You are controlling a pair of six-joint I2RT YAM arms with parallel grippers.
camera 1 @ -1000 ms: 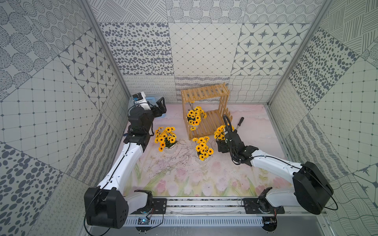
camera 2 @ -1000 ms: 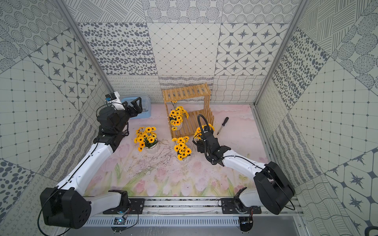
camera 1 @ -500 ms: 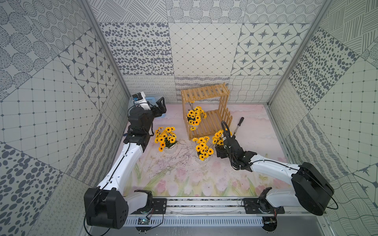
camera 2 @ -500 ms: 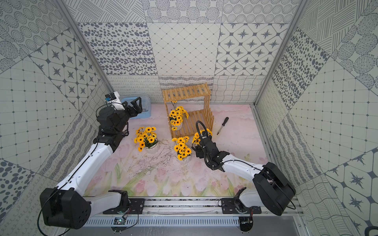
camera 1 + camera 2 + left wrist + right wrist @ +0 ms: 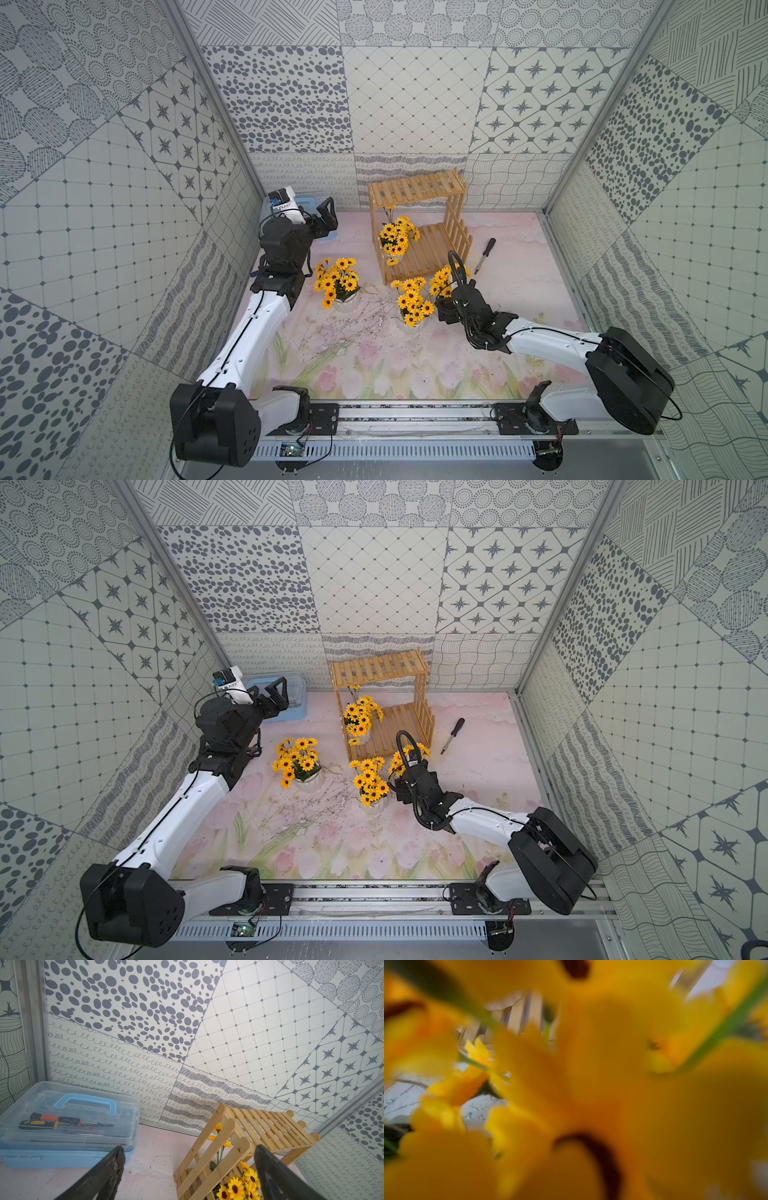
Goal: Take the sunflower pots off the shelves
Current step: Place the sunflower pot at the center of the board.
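– Whereas a top view shows the shelves (image 5: pixel 415 191) with one sunflower pot (image 5: pixel 397 243) on the lower tier, the right wrist view shows mostly petals (image 5: pixel 612 1084).
– Right end effector (image 5: pixel 441 301): closed on another pot (image 5: pixel 441 277), now slightly nearer the robot's base. Left end effector (image 5: pixel 189 1150): wide open.

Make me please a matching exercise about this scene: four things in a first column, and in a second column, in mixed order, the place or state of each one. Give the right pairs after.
Column one
1. toolbox
2. screwdriver
3. sunflower pot not yet taken off
4. left gripper

Column two
A. open, holding nothing
B. on the lower shelf
C. in the back corner on the left arm's side
D. lying flat beside the shelves, on the right arm's side

Pairs: 1-C, 2-D, 3-B, 4-A
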